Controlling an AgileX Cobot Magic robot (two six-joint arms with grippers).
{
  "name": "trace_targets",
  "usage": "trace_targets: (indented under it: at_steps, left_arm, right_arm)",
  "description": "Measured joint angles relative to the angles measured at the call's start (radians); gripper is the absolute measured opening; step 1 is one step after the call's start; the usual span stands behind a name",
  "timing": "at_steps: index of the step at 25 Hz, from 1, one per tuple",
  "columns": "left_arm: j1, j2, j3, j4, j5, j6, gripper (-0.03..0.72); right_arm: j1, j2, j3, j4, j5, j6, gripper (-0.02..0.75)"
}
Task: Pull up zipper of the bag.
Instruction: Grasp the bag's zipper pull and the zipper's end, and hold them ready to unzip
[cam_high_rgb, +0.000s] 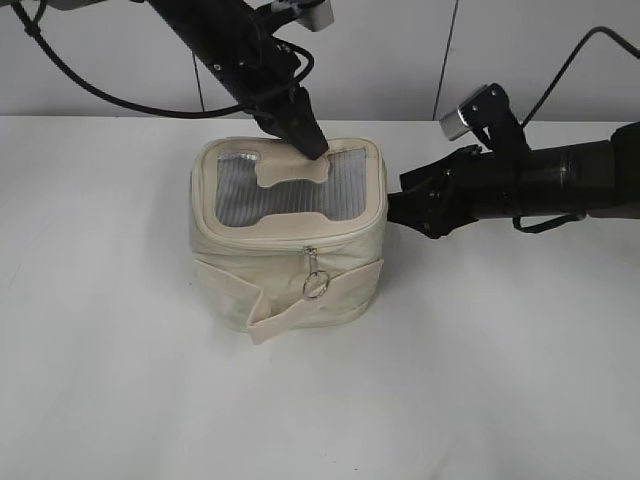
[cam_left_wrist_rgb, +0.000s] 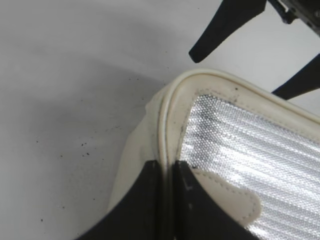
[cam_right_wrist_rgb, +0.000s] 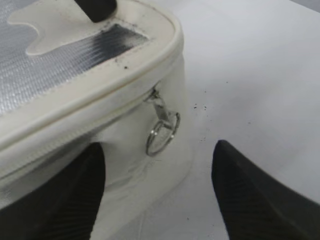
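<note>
Right now my left end effector (cam_left_wrist_rgb: 167, 172) pinches the bag (cam_high_rgb: 288, 250) lid rim. My right end effector (cam_right_wrist_rgb: 160, 187) gapes beside a ring pull (cam_right_wrist_rgb: 163, 132) on the zipper (cam_right_wrist_rgb: 75, 135).

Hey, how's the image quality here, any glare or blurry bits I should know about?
Exterior view: even light, soft shadow beside the bag. Left wrist view: glare on the mesh lid panel, left gripper soft. Right wrist view: ring pull fairly sharp, right gripper fingers blurred.

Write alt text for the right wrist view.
The open right gripper faces a silver ring pull hanging from the zipper under the lid rim of a cream bag. Its two dark fingers straddle the ring without touching it; white table lies beyond.
</note>
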Motion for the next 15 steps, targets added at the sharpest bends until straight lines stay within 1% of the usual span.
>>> trace_targets:
  at_steps: [4, 13, 15]
  left_arm:
    - [0.0, 0.0, 0.0, 0.0, 0.0, 0.0, 0.047]
    - [0.0, 0.0, 0.0, 0.0, 0.0, 0.0, 0.047]
    - [0.0, 0.0, 0.0, 0.0, 0.0, 0.0, 0.047]
  right_arm:
    - [0.002, 0.035, -0.021, 0.003, -0.012, -0.003, 0.521]
    - [0.007, 0.075, -0.058, 0.003, 0.011, 0.002, 0.432]
    - [0.01, 0.077, -0.068, 0.001, 0.011, 0.003, 0.401]
